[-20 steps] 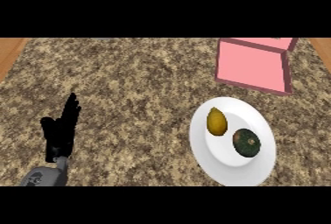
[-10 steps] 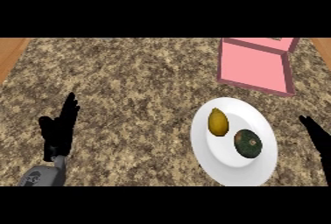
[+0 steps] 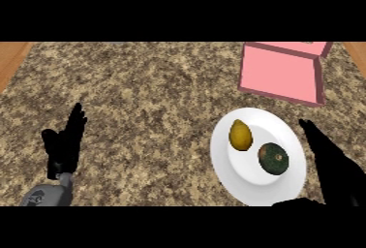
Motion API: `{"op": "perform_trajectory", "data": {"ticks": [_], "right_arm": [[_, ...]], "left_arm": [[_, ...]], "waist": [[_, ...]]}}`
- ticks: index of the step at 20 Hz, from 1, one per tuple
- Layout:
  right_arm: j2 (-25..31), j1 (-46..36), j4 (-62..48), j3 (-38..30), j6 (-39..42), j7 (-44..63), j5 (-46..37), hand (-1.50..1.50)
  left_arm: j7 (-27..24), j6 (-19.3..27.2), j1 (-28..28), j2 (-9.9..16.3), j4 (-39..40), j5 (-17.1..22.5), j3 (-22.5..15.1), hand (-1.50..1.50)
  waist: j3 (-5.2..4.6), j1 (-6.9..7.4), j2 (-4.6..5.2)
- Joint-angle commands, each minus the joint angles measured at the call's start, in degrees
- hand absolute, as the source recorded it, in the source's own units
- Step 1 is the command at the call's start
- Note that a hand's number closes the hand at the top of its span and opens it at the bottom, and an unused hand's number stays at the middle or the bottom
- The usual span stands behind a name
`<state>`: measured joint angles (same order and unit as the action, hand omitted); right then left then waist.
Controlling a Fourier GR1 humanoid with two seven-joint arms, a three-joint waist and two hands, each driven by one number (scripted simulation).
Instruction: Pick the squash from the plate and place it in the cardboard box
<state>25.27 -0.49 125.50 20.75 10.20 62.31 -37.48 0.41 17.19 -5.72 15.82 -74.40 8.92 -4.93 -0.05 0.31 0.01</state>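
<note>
Head view: a white plate (image 3: pixel 247 186) on the speckled bench (image 3: pixel 157 92) carries the dark green squash (image 3: pixel 273 158) beside a yellow lemon (image 3: pixel 240 135); the pink cardboard box (image 3: pixel 280 75) lies beyond the plate. The right hand (image 3: pixel 330 160), fingers straight and holding nothing, sits just right of the plate. The left hand (image 3: pixel 66 143) rests open well to the plate's left.

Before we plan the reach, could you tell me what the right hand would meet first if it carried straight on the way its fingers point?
The right hand points up and slightly left, past the plate's right rim. The pink box looks first in line, though depth is unclear.
</note>
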Motion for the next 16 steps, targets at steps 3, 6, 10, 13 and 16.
{"op": "perform_trajectory", "data": {"ticks": [3,6,10,13,16], "right_arm": [[-3.24,-3.03,-2.94,0.4,5.7,8.87,-1.71,-1.5],[-4.82,-3.58,-3.81,0.35,6.99,9.39,-2.1,-1.5],[-9.28,-4.26,-9.23,2.58,3.64,8.42,-7.93,-1.5],[-9.97,-4.99,-4.04,0.84,8.01,12.83,-7.04,-1.5],[-11.21,-5.44,-11.81,-1.23,5.95,7.43,-7.43,-1.5]], "left_arm": [[-0.78,-1.17,-2.5,-0.72,3.81,0.56,2.22,0.0],[-1.02,2.41,-0.66,-3.51,1.56,-2.54,-0.24,0.0],[2.5,-1.62,-1.99,0.18,-0.98,-0.41,2.12,0.0],[-0.01,-1.28,-0.27,-1.32,0.64,-1.46,1.68,0.0],[-0.35,0.47,0.5,-3.26,-0.29,-3.0,0.54,0.0]], "waist": [[-0.02,-0.34,0.09],[0.0,-0.25,0.02],[0.03,-0.06,-0.01],[0.0,-0.29,-0.09],[0.03,-0.09,-0.01]]}}
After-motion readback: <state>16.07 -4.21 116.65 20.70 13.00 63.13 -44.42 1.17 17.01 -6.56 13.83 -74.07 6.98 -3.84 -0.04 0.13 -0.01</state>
